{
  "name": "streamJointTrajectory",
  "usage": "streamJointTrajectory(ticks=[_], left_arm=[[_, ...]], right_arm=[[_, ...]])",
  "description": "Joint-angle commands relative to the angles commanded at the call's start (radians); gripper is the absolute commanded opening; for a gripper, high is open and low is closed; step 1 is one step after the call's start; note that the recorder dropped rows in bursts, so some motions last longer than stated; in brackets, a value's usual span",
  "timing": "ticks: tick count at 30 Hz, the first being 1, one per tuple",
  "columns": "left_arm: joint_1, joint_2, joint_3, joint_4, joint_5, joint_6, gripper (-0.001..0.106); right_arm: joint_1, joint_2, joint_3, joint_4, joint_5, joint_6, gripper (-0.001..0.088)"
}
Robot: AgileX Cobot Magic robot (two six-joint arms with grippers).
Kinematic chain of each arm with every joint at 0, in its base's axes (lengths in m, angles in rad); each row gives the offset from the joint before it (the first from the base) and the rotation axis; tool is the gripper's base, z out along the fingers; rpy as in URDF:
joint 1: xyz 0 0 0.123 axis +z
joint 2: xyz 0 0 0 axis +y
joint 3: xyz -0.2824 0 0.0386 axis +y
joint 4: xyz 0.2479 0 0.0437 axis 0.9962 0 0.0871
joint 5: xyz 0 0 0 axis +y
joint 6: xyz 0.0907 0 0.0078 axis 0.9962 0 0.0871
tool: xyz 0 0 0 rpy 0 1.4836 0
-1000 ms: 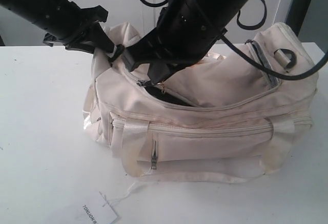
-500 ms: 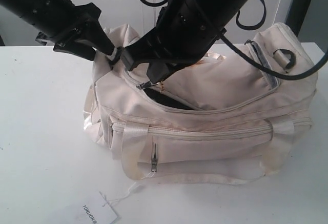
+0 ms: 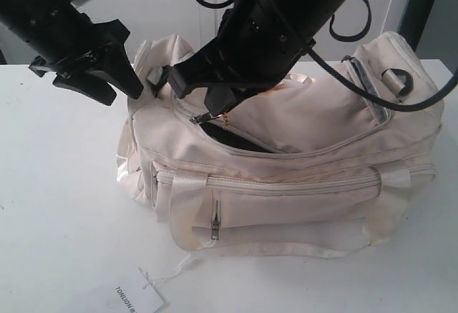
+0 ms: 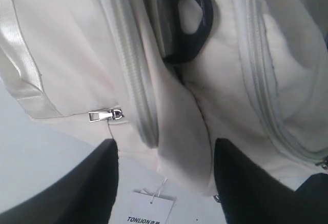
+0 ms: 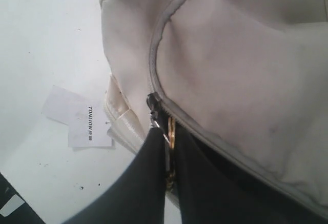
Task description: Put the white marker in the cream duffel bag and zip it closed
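Observation:
The cream duffel bag (image 3: 300,134) lies on the white table (image 3: 57,184). Its top zip is partly open, and dark lining shows in the gap (image 3: 240,141). My right gripper (image 3: 207,116) reaches across to the zip's left part and is shut on the gold-ringed zipper pull (image 5: 171,131). My left gripper (image 3: 127,84) hangs open just off the bag's left end, touching nothing. In the left wrist view its fingers (image 4: 102,183) stand wide apart, with bag fabric (image 4: 66,55) beyond them. The white marker is out of view.
A white paper tag printed TONLION (image 3: 136,299) lies on the table in front of the bag, tied to it by a thin string. The front pocket's small metal zip pull (image 3: 214,223) hangs down. A black buckle (image 4: 187,24) sits at the bag's left end.
My left gripper has let go of the bag's left end and drawn back to the left. The right gripper stays shut on the zipper pull, nudged slightly left at first.

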Motion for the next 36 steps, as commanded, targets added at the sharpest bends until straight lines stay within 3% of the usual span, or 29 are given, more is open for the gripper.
streamJointTrajectory(ticks=[4, 8, 21, 25, 31, 36], left_arm=[[0.000, -0.048, 0.089, -0.048, -0.050, 0.034, 0.060], [0.000, -0.062, 0.160, -0.196, -0.115, 0.128, 0.060], [0.000, -0.058, 0.244, -0.203, -0.202, 0.165, 0.058], [0.000, -0.058, 0.264, -0.231, -0.202, 0.178, 0.044], [0.000, -0.056, 0.296, -0.238, -0.230, 0.194, 0.002], [0.000, -0.056, 0.296, -0.236, -0.249, 0.215, 0.000]], right_arm=[[0.000, 0.000, 0.000, 0.000, -0.008, 0.000, 0.0000], [0.000, 0.000, 0.000, 0.000, -0.012, 0.000, 0.0000], [0.000, 0.000, 0.000, 0.000, -0.016, 0.000, 0.0000], [0.000, 0.000, 0.000, 0.000, -0.018, 0.000, 0.0000], [0.000, 0.000, 0.000, 0.000, -0.018, 0.000, 0.0000], [0.000, 0.000, 0.000, 0.000, -0.016, 0.000, 0.0000]])
